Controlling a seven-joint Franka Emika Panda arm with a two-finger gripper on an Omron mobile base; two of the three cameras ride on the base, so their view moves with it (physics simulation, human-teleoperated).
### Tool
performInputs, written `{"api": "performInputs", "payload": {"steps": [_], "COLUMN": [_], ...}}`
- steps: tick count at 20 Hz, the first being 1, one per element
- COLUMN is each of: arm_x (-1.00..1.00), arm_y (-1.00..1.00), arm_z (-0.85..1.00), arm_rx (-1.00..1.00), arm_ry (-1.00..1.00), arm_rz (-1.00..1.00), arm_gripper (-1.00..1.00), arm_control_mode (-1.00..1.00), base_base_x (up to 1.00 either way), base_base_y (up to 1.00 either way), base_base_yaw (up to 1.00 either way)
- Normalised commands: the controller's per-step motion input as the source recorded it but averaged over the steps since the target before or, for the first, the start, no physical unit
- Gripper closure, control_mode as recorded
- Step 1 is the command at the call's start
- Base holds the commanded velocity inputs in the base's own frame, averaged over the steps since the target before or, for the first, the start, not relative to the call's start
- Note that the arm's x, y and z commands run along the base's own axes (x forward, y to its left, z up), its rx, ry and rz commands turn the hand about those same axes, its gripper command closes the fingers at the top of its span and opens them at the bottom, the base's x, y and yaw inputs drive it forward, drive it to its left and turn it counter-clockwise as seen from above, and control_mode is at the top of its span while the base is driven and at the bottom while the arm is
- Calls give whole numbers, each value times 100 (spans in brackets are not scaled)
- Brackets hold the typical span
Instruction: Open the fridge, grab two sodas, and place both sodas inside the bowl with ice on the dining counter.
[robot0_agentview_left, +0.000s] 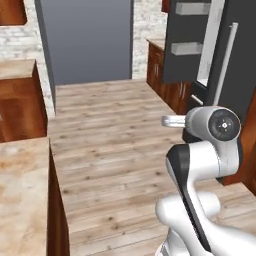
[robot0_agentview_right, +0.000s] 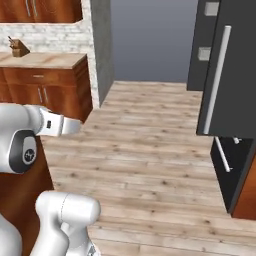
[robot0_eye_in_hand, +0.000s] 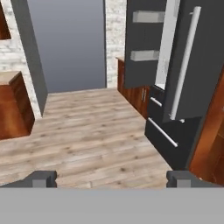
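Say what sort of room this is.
Likely a home kitchen: a tall dark grey fridge with its doors swung open, brown wood cabinets under a beige countertop, and a knife block.

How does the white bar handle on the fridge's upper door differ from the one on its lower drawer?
The upper door's white bar handle stands vertical; the lower drawer's white bar handle lies horizontal. The door's is longer than the drawer's. Both are slim white bars on the dark grey fridge.

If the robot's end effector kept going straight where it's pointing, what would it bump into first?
Probably the wooden floor ahead of the open end effector, left of the fridge. Depth is hard to judge.
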Motion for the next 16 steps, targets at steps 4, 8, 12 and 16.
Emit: {"api": "performInputs", "payload": {"steps": [4,8,12,16], "arm_x": [0,0,0,0], "arm_y": [0,0,0,0], "arm_z": [0,0,0,0], "arm_rx": [0,0,0,0], "arm_ry": [0,0,0,0], "arm_rz": [0,0,0,0], "arm_gripper": [-100,-100,-100,-100], "arm_control_mode": [100,100,100,100], "base_base_x": [100,100,100,100], "base_base_y": [9,16,23,29], "base_base_yaw": [-36,-38,-35,-34]}}
